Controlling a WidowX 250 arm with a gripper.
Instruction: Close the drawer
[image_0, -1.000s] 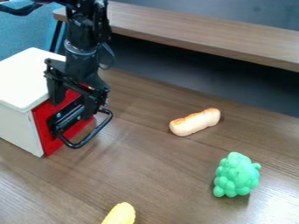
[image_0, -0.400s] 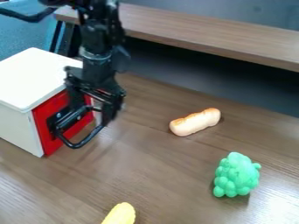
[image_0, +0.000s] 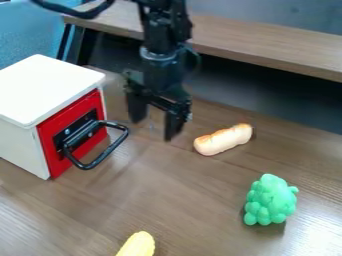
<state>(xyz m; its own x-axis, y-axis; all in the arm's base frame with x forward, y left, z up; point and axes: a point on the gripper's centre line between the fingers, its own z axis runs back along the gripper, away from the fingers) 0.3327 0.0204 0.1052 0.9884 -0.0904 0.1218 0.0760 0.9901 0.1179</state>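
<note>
The gripper (image_0: 155, 127) hung near the white box (image_0: 47, 87), fingers well apart, holding nothing; the box's red drawer (image_0: 90, 104) sat shut.

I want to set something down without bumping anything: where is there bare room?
The widest bare patch of table lies between the drawer handle, bread, green toy and yellow toy. The cabinet's white top is bare too. It is crowded between handle and bread, where the gripper hangs.
</note>
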